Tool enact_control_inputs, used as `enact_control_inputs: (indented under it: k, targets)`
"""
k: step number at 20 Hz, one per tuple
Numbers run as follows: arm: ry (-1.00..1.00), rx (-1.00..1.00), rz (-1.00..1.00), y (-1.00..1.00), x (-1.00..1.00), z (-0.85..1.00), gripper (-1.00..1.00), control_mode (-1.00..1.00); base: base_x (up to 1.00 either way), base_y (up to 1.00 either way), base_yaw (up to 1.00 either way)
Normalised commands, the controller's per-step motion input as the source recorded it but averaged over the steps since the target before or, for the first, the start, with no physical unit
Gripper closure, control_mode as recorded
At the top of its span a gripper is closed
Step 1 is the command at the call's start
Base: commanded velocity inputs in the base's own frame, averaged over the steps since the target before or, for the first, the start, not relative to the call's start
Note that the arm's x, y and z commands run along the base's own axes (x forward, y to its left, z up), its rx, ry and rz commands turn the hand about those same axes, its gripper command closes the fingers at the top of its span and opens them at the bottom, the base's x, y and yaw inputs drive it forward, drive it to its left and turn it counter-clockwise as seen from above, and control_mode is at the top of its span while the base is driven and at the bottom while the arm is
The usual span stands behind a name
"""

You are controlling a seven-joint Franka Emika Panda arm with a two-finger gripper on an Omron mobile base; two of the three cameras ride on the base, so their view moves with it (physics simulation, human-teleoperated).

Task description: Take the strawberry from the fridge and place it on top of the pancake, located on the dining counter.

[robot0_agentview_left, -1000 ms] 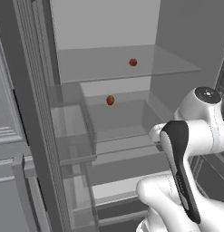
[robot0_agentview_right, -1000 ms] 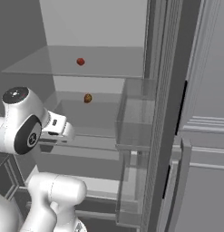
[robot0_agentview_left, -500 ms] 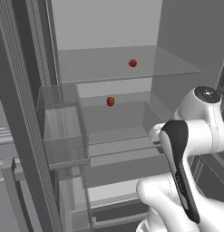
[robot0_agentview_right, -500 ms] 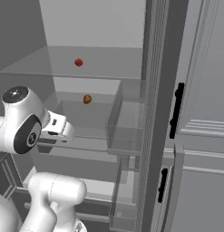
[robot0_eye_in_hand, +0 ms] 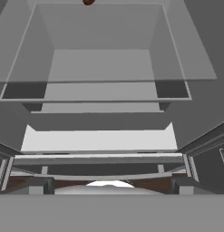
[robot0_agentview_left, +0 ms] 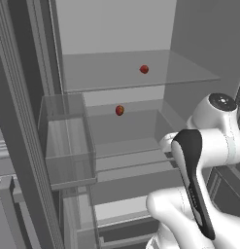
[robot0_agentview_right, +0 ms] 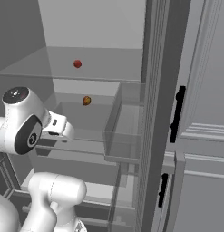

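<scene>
The fridge (robot0_agentview_left: pixel 116 29) stands open in front of me, pale inside, with clear glass shelves. A small red thing (robot0_agentview_left: pixel 144 69) (robot0_agentview_right: pixel 77 64) lies on the upper shelf. An orange-red one (robot0_agentview_left: pixel 120 110) (robot0_agentview_right: pixel 86 100) (robot0_eye_in_hand: pixel 88 2) lies on the shelf below, and I cannot tell which of the two is the strawberry. My gripper (robot0_eye_in_hand: pixel 111 186) is open and holds nothing. It is low in front of the lower shelves, short of both red things. The pancake and the dining counter are out of view.
The left door (robot0_agentview_left: pixel 24 146) and the right door (robot0_agentview_right: pixel 154 113) flank the opening, each with a clear bin (robot0_agentview_left: pixel 68 141) (robot0_agentview_right: pixel 124 127). Light-grey cabinets with black handles (robot0_agentview_right: pixel 177 113) stand to the right. A deep clear drawer (robot0_eye_in_hand: pixel 104 68) lies just ahead of the hand.
The left fridge door has swung wider open, its clear bin moving outward; the right door and its bin have moved slightly inward. The arm and the two red things have stayed in place.
</scene>
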Motion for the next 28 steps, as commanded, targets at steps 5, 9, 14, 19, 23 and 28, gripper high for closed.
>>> enact_control_inputs:
  k: [5,9,14,19,23,28]
  targets:
    - [-0.05,-0.02,0.00,0.00,0.00,0.20,-1.00,-1.00,0.00,0.00,0.00]
    - [-0.33,-0.09,0.00,0.00,0.01,0.64,-1.00,-1.00,0.00,0.00,0.00]
    - [-0.28,-0.06,0.01,0.02,0.09,0.77,-1.00,-1.00,0.00,0.00,0.00]
    - [-0.10,0.06,0.00,0.04,0.16,1.00,-1.00,-1.00,0.00,0.00,0.00]
    - [0.00,0.03,0.00,0.16,0.38,0.64,-1.00,-1.00,0.00,0.00,0.00]
    - [-0.02,0.10,0.00,0.22,0.78,0.27,-1.00,-1.00,0.00,0.00,0.00]
